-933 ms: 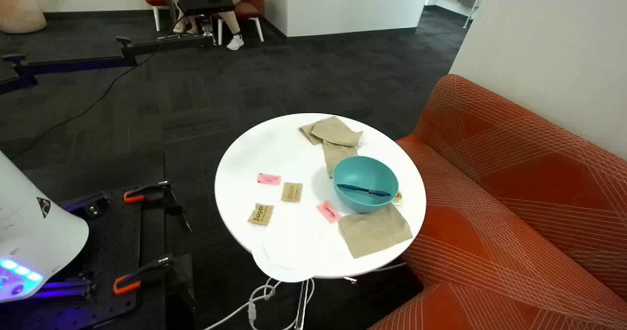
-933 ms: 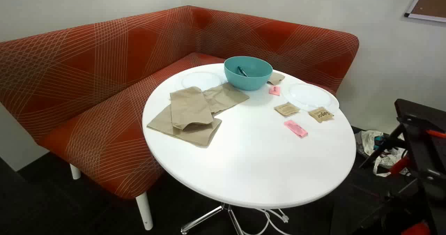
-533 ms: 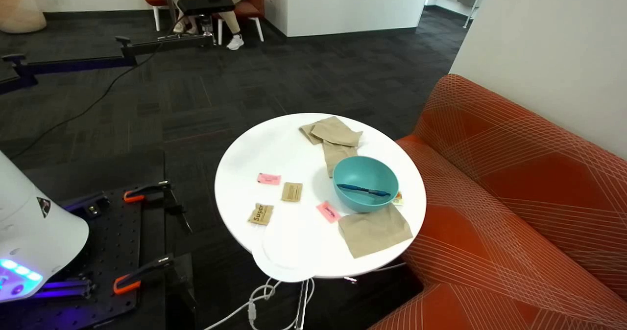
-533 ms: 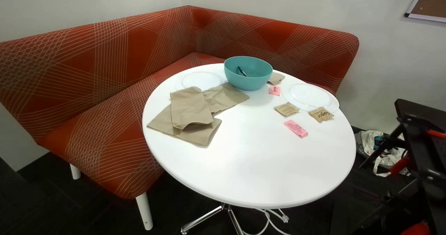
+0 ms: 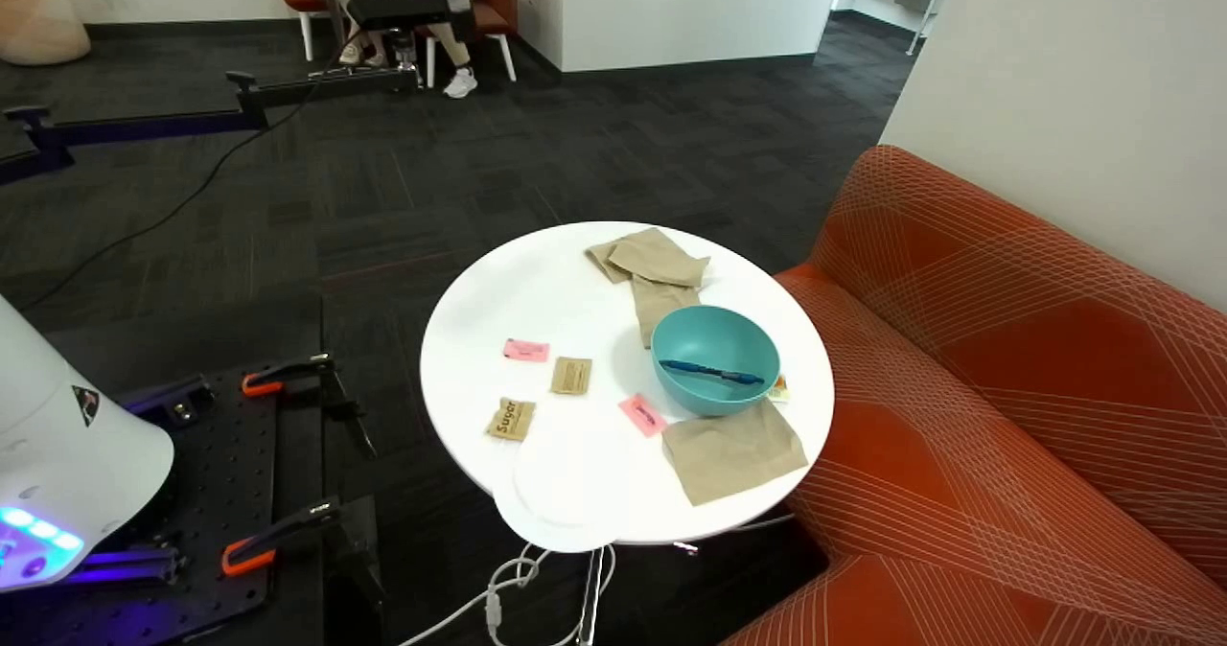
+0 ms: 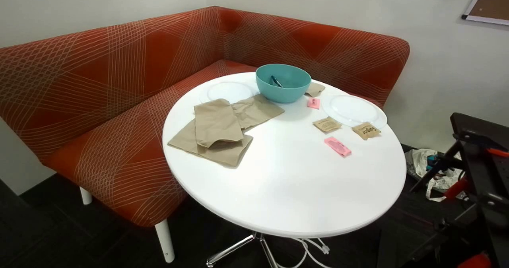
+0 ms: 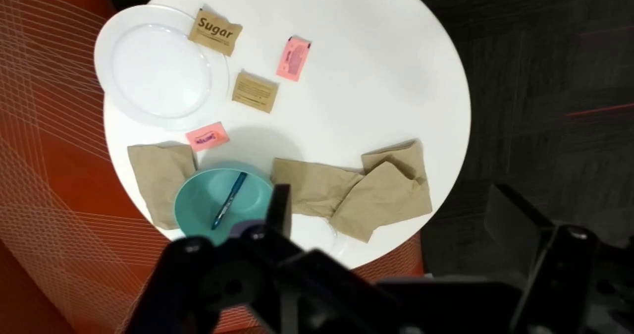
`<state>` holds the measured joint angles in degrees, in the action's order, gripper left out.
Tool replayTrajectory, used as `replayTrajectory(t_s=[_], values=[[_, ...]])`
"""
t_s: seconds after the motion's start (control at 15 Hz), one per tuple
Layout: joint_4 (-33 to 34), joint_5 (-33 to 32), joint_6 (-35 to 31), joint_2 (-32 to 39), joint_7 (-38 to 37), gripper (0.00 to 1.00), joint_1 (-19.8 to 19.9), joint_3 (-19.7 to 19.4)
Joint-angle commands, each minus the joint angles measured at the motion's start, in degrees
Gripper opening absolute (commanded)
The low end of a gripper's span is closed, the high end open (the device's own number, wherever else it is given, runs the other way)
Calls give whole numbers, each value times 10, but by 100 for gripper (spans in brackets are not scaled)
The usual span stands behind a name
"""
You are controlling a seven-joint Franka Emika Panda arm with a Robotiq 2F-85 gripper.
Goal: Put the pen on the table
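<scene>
The pen [image 5: 711,372] is dark blue and lies inside the teal bowl [image 5: 705,325], leaning across its inner wall. In the wrist view the whole pen [image 7: 229,201] shows in the bowl [image 7: 190,195]; in an exterior view only part of the pen [image 6: 276,81] shows above the bowl's rim [image 6: 283,95]. The bowl stands on the white round table [image 5: 498,291], near the sofa side. My gripper [image 7: 391,193] is open and empty, with its fingers wide apart. It is high above the table, and its left finger overlaps the bowl's edge in the wrist view. Only one exterior view shows the gripper.
Brown napkins [image 7: 381,195] lie beside the bowl. Pink packets [image 7: 293,59] and tan sugar packets [image 7: 215,31] lie on the table. A clear plate [image 7: 161,71] overhangs the table's edge; another clear plate [image 6: 228,92] lies near the bowl. An orange-red sofa [image 5: 920,406] borders the table.
The pen, bowl and things on the table have not moved. In an exterior view, my gripper has shifted slightly in front of the person seated in the background.
</scene>
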<state>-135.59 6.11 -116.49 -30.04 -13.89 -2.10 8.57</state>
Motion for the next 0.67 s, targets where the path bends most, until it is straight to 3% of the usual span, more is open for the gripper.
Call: replayTrajectory(t_s=[0.0,0.6], values=[[39,-41,-30,79,-29,100,32,-6],[102,-94,-115,273,-114,100,57,-47]])
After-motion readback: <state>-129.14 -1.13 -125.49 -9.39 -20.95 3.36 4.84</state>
